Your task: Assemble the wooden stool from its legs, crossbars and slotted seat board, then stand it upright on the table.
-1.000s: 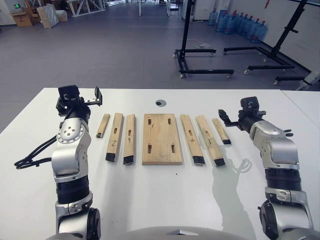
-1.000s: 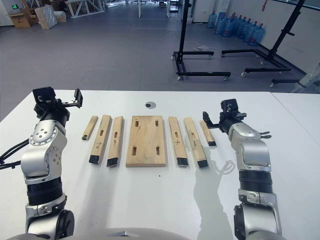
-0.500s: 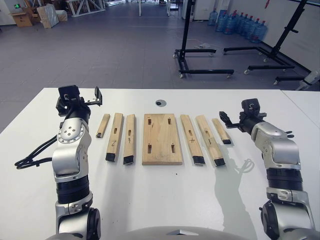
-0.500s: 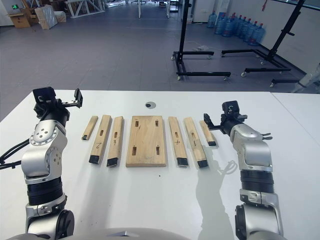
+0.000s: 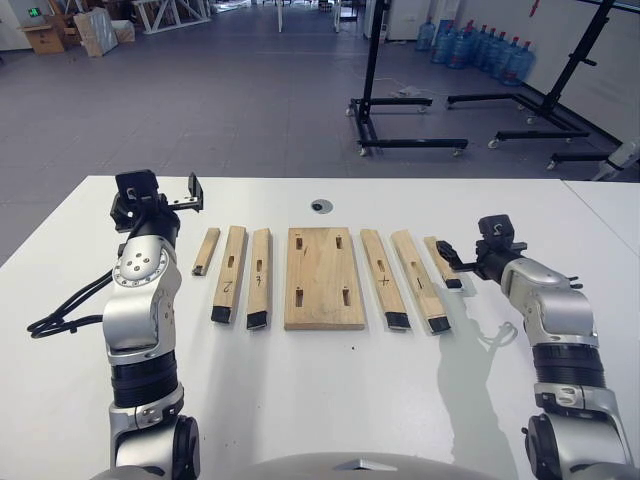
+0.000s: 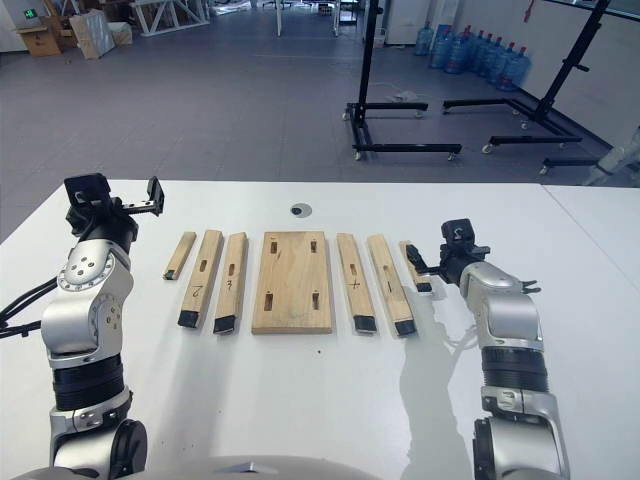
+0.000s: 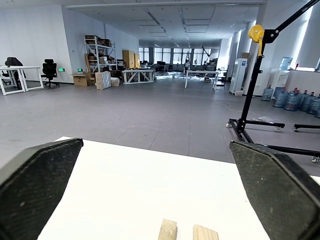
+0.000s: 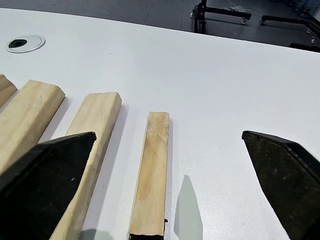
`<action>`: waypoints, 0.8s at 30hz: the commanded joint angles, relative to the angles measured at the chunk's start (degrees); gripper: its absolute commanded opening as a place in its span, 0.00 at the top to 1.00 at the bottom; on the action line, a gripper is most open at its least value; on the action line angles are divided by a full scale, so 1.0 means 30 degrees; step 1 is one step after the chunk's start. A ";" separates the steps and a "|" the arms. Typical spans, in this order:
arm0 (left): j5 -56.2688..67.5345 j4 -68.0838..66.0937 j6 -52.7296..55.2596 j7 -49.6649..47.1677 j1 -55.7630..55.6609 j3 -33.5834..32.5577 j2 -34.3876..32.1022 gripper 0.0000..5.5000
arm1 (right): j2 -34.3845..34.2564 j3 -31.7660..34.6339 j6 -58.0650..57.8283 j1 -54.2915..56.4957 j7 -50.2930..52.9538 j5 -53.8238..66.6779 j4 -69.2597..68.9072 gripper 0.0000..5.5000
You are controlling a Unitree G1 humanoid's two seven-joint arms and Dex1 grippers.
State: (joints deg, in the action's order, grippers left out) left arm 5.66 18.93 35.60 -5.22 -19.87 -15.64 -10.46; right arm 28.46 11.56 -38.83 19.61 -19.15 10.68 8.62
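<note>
A white counter (image 5: 330,400) carries the stool parts in one row: the slotted seat board (image 5: 323,277) in the middle, with three wooden sticks on each side. The right claw (image 5: 447,260) hangs low over the short crossbar (image 8: 152,170) at the robot's right end of the row. Its two fingers are spread wide to either side of the stick; whether they touch the wood cannot be told. The left claw (image 5: 192,195) is raised beyond the left end of the row, fingers also wide apart, holding nothing.

The step in hand looks like picking up that crossbar. To do it well, the claw should drop straight down, centred on the stick, and close across its narrow width, clear of the leg (image 8: 100,120) just beside it.

The crossbar lies flat, its long axis running away from the robot, roughly parallel to its neighbours. Its dark-tipped end is nearest the robot, and its pale end points toward the far counter edge.
</note>
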 commanded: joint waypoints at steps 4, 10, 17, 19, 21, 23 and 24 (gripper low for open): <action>-0.0146 0.0074 0.0002 0.0016 0.0299 0.0028 -0.0153 0.02 | 0.0312 0.0032 0.0201 -0.0176 -0.0112 -0.0072 -0.0007 0.02; -0.0143 -0.0080 -0.0093 0.0089 0.0226 0.0031 -0.0220 0.02 | 0.0281 -0.0028 0.0243 -0.0150 -0.0100 -0.0081 -0.0087 0.02; -0.0172 -0.0218 -0.0132 0.0017 0.0132 0.0020 -0.0208 0.02 | 0.0105 -0.0183 0.0297 -0.0045 -0.0024 -0.0095 0.0206 0.02; -0.0171 -0.0223 -0.0141 -0.0017 0.0131 -0.0037 -0.0218 0.02 | 0.0073 -0.0261 0.0311 0.0090 -0.0010 -0.0126 0.0381 0.02; -0.0165 -0.0230 -0.0178 -0.0021 0.0161 -0.0096 -0.0247 0.02 | -0.0033 -0.0593 0.0408 0.0180 -0.0081 -0.0279 0.0937 0.02; -0.0170 -0.0311 -0.0215 -0.0046 0.0099 -0.0122 -0.0255 0.02 | -0.0192 -0.1156 0.0951 0.0297 -0.0331 -0.0579 0.2172 0.02; -0.0174 -0.0353 -0.0258 -0.0062 0.0084 -0.0121 -0.0238 0.02 | -0.0288 -0.1385 0.1330 0.0390 -0.0416 -0.0729 0.2919 0.02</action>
State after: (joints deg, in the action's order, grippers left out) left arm 5.67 18.68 35.05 -5.20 -19.61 -15.87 -10.66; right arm 28.27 8.80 -36.59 19.77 -19.72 9.59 13.57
